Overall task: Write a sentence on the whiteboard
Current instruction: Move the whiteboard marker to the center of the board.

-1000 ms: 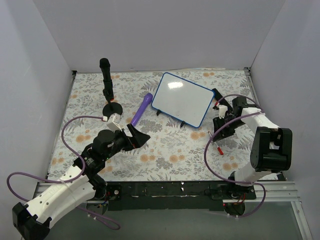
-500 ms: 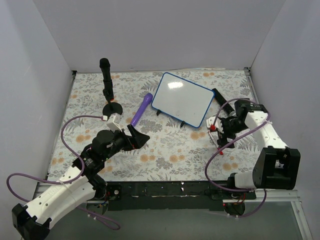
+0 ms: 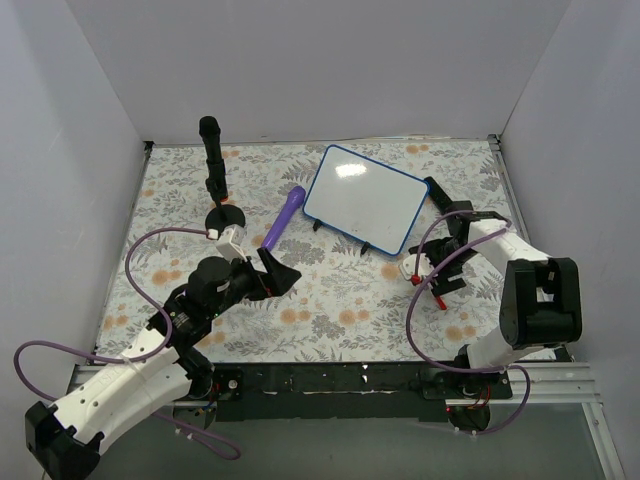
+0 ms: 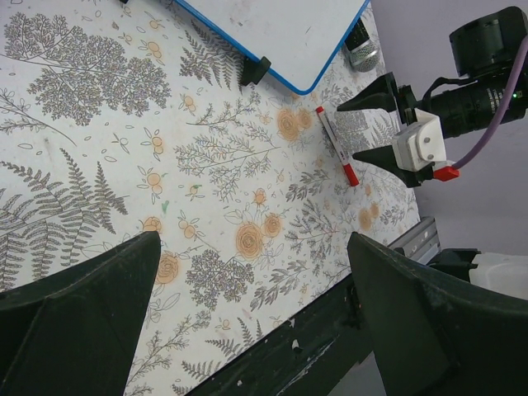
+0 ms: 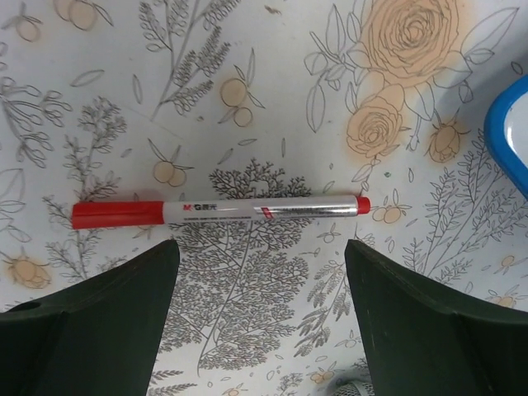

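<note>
"Is the sentence on the whiteboard (image 3: 365,200) yet?"

"I see no words on it. It sits in the upper middle of the top view, turned a bit, and it looks plain white. So I think all the writing is left to do."

"Where is the pen?"

"The red marker (image 5: 219,210) lies flat on the desk (image 3: 330,300), near the board's lower right corner. Its cap looks on. Nothing holds it."

"What does the right arm do?"

"It bends over and points down at the marker. The right end effector (image 5: 257,256) hangs over it, jaws wide apart, not gripping it."

"And the left one?"

"The left end effector (image 3: 280,270) is wide apart too, with nothing in it. It hangs high over the flowers, lower left of the board, well apart from the marker."
</note>
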Robot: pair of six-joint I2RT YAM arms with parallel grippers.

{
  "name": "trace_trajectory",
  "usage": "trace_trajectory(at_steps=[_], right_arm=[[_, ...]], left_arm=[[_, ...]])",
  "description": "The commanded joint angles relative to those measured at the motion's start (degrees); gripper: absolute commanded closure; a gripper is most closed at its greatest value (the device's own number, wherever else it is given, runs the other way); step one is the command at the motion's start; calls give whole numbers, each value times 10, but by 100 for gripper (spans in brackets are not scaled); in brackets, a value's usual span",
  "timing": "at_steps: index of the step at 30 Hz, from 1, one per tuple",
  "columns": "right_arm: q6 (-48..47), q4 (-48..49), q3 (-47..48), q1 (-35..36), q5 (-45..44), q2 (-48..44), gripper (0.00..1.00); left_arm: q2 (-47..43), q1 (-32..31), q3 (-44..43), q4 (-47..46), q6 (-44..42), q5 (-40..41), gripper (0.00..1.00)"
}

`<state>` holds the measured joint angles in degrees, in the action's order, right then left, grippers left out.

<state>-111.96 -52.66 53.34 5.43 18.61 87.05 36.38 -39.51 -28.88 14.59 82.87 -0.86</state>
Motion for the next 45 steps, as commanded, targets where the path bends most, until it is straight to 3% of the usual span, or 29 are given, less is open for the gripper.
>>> trace_trajectory(at_steps=[1, 16, 34, 39, 45], right_arm=[[-178, 57, -1, 5, -9, 13, 11], [-186, 76, -51, 50, -7, 20, 11], [-156, 59, -116, 106, -1, -36, 11], [-139, 59, -121, 124, -9, -28, 15], [-93, 51, -112, 138, -8, -4, 27]], left_arm=[[2, 0, -17, -4, -7, 2, 2], [16, 0, -5, -16, 8, -11, 2], [2, 0, 2, -21, 24, -24, 2], [-4, 0, 8, -25, 34, -31, 2], [-18, 0, 10, -22, 38, -33, 2]])
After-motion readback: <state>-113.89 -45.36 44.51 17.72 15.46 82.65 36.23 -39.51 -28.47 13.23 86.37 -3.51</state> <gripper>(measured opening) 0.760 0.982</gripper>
